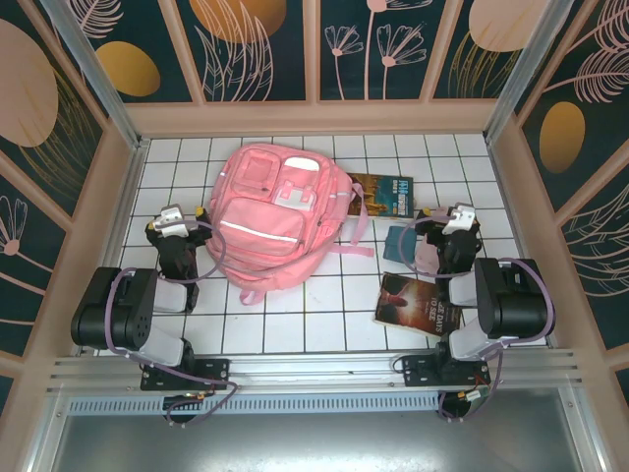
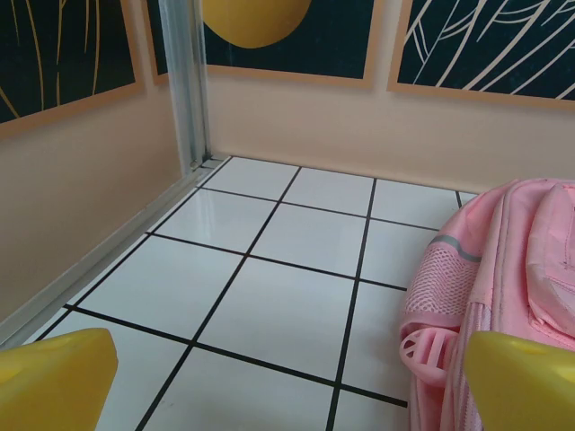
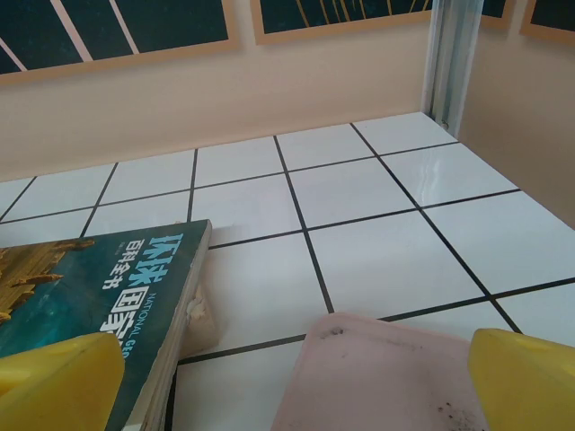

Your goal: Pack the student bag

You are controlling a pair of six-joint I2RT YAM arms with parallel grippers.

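Both my jaws are spread wide, empty, flanking the big soft pink fabric backpack [image 1: 275, 221] lying mid-frame on the white tiled desk [image 1: 295, 324]. Reachable from either side, I guess.

The counter [image 1: 295, 320] is a white surface ruled into squares by thin dark lines, glossy enough to carry pale reflections towards its far corners. A low wall [image 1: 314, 118] of plain peach colour fences it on three sides. Above that stand dark navy panels [image 1: 260, 49] in peach frames, printed with gold ovals and fine pale line drawings of leaves and flowers. Ribbed aluminium posts [image 1: 93, 74] rise at the two far corners, slanting outward in the top view. Along the near edge runs an aluminium rail [image 1: 314, 369], and beyond it lies a dull grey metal sheet [image 1: 314, 438]. The light is soft and even
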